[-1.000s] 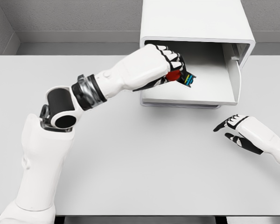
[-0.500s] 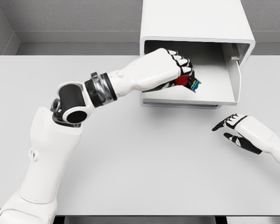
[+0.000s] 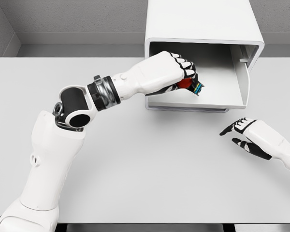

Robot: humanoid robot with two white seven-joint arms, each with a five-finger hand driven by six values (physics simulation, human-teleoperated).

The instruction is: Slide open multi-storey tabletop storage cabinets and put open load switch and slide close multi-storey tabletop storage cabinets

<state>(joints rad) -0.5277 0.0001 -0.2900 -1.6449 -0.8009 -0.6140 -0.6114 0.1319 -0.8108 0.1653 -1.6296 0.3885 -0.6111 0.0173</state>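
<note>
White cabinet drawer open; left hand grips switch, orientation unclear.

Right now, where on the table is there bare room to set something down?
Bare table between the left arm and the right hand, and left of the cabinet. Crowded at the cabinet's opening, where the left hand holds the switch.

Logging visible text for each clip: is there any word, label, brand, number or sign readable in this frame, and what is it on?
None can be read.
Load switch in the left hand: red, blue and yellow-green patches only, too small to show any print.
Storage cabinet: plain white, no label visible.
Table and right hand: no markings with text.
</note>
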